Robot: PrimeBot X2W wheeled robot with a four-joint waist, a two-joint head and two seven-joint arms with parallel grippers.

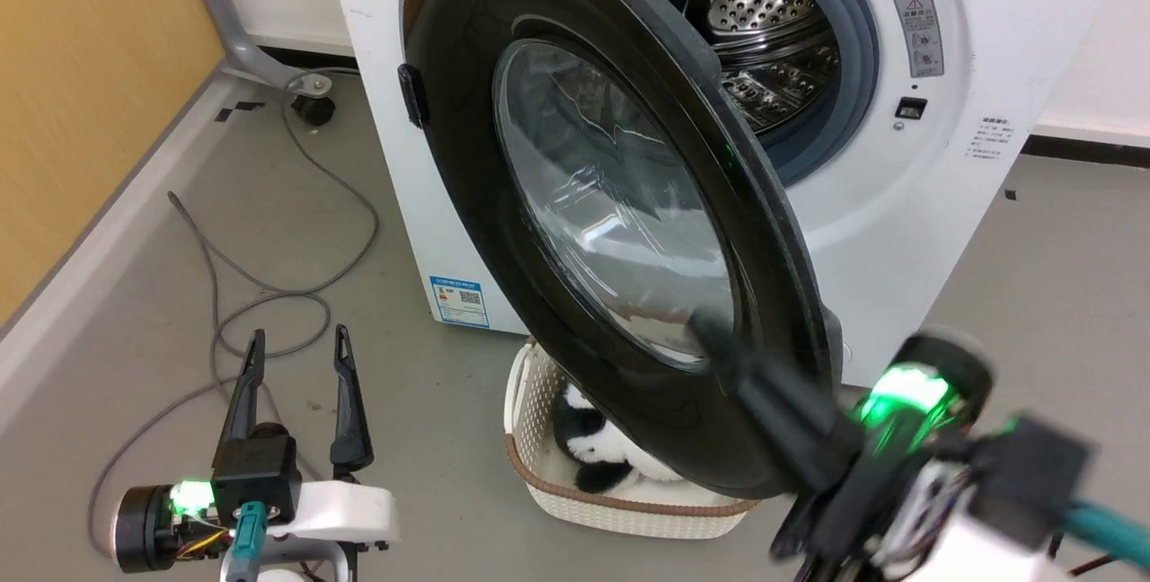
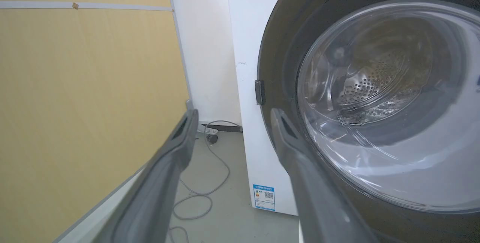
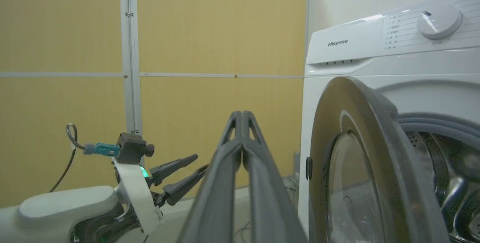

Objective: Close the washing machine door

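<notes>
Dark fingers of your right claw [image 3: 243, 115] are pressed together tip to tip with nothing between them. In the head view they are blurred and lie over the lower glass of the large round glossy black washing machine door [image 1: 458, 160]; you cannot tell whether they touch it. Your left claw [image 1: 299, 335] is spread wide and empty, low to the left of the door, above the grey floor [image 1: 404, 438]. The door stands partly open, swung out from its left side on the big white front-loading washing machine [image 1: 898, 223], so the perforated steel drum [image 1: 764, 7] is exposed. Under the door's lower rim sits a small cream woven basket [image 1: 530, 465] holding a black-and-white plush toy [image 1: 584, 447]. A grey cable [image 1: 269, 296] loops across the floor.
</notes>
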